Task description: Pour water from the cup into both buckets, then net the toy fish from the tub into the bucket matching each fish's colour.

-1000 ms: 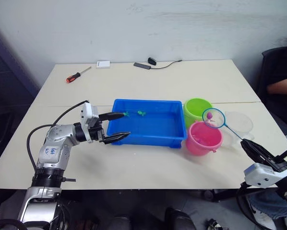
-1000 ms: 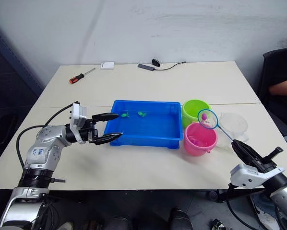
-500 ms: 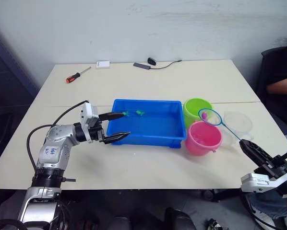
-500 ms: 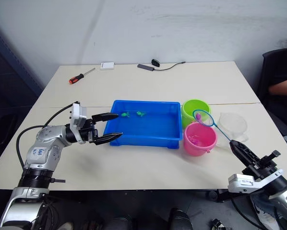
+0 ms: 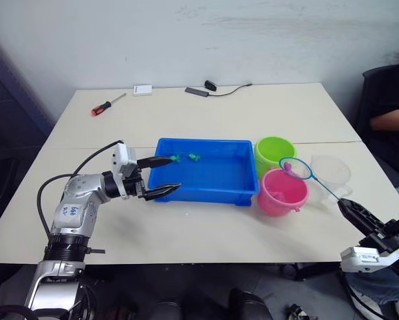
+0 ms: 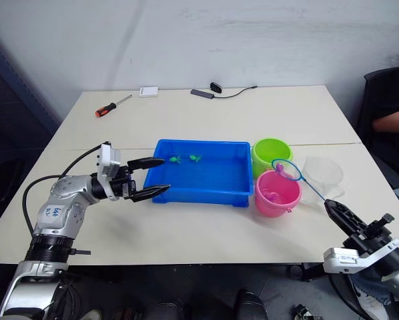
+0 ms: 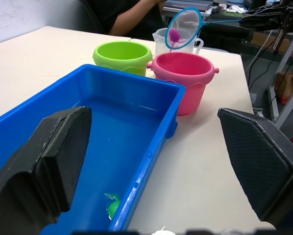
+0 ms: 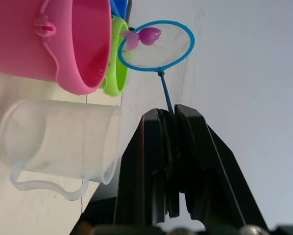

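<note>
While the right gripper [image 5: 351,208] pinched the net [image 5: 295,168] stick, the hoop sat beyond its fingertips over the pink bucket [image 5: 282,192], a pink fish [image 5: 287,167] not yet dropped. In the left wrist view, the left gripper [image 7: 151,161] gaped empty, the tub [image 7: 151,142] between its fingers; green fish [image 5: 195,157] remained.

Two buckets: one green [image 5: 274,151], one pink [image 5: 283,192]. One blue tub [image 5: 205,171], one clear cup [image 5: 331,171], one net [image 5: 295,169]. Four fish, seemingly: two green [image 5: 176,158] [image 5: 195,157], two pink [image 8: 149,35]. One screwdriver [image 5: 107,104].
</note>
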